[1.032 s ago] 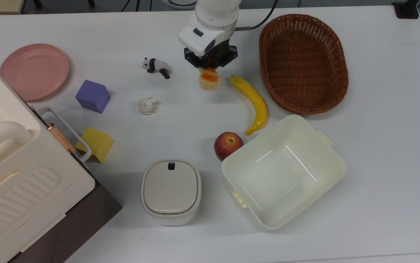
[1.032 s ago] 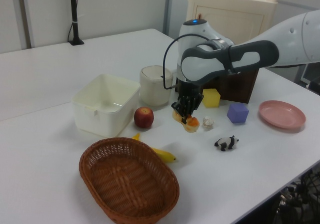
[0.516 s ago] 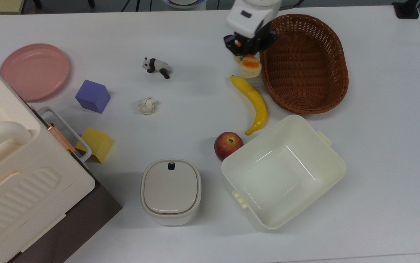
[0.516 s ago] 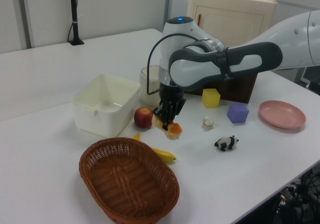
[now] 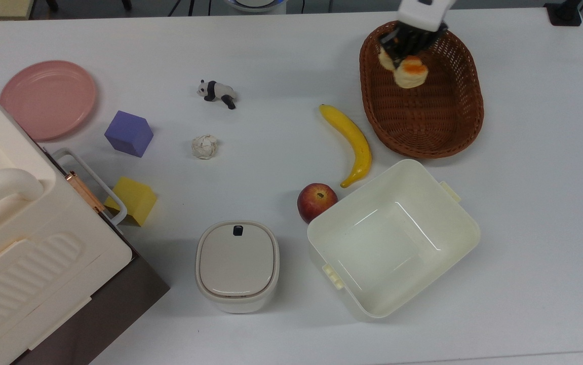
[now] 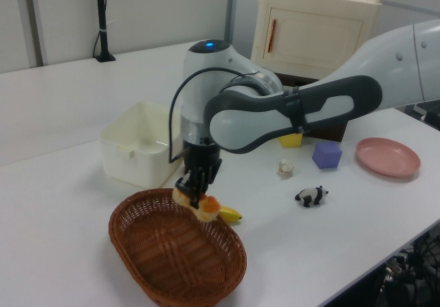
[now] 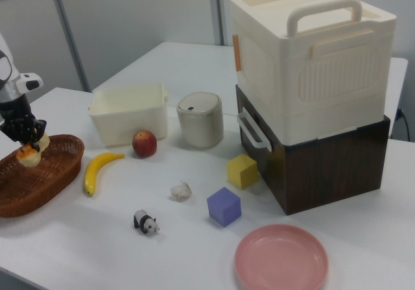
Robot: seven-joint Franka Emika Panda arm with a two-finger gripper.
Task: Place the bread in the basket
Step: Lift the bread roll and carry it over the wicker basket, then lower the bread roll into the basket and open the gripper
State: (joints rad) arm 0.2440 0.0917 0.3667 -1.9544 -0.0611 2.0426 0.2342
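The bread (image 5: 410,71) (image 6: 206,207) (image 7: 30,155), a small loaf with an orange-brown top and cream sides, hangs tilted in the air over the brown wicker basket (image 5: 438,126) (image 6: 165,266) (image 7: 39,180). My gripper (image 5: 403,48) (image 6: 191,189) (image 7: 26,137) is shut on the bread from above. In the top view the loaf is above the basket's upper-left part, just inside the rim. Nothing lies inside the basket.
A yellow banana (image 5: 350,141) lies just off the basket on the top view's left, with an apple (image 5: 316,201) and a cream square tub (image 5: 397,284) below it. Farther toward the top view's left are a toy panda (image 5: 215,93), a paper ball (image 5: 204,146), a lidded canister (image 5: 237,265), two cubes, a pink plate and a drawer unit.
My gripper has carried the bread toward the top view's right, from beside the banana's tip, across the basket's rim, to above the basket's inside.
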